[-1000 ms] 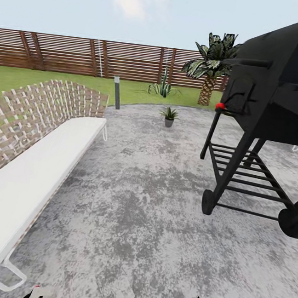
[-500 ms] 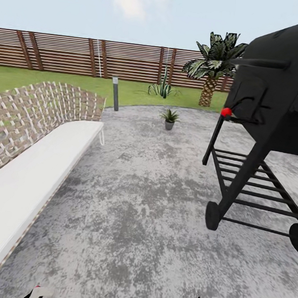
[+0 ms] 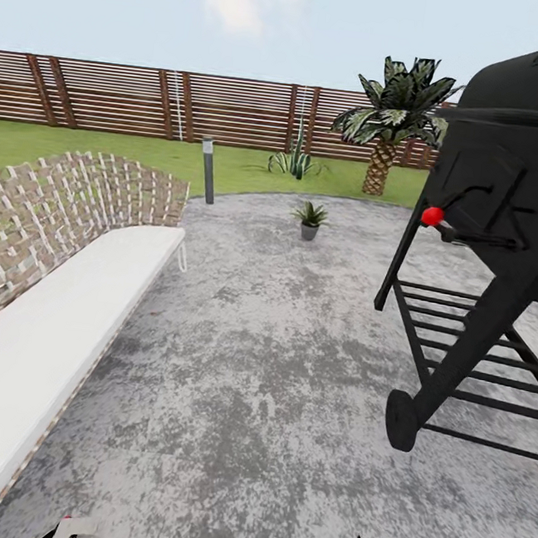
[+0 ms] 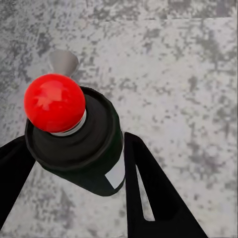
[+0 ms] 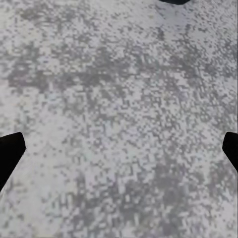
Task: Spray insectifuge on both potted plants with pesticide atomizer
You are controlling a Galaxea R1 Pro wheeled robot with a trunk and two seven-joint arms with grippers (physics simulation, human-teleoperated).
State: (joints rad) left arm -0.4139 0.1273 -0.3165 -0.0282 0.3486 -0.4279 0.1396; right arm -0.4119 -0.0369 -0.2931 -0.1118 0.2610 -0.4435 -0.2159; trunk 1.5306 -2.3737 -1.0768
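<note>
**Bottle in the left grip, one plant straight ahead**

Left gripper (image 4: pixel 74 168) has its two black fingers (image 4: pixel 153 193) pinched on the pesticide atomizer (image 4: pixel 82 148), a dark bottle with a red ball top and a white label patch, hanging over the speckled grey patio (image 3: pixel 272 386). Right gripper (image 5: pixel 119 148) is spread wide, nothing between its tips, patio beneath. Out front, a white bench (image 3: pixel 52 336) on the left, a black grill (image 3: pixel 497 245) on the right. Between them, far across the patio, one potted plant (image 3: pixel 310 219). Beyond it: lamp post (image 3: pixel 207 168), palm (image 3: pixel 390 120), lawn (image 3: pixel 107 150), wooden fence (image 3: pixel 154 101).

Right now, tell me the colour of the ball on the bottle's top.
Bright red ball, clearest in the left wrist view.
</note>
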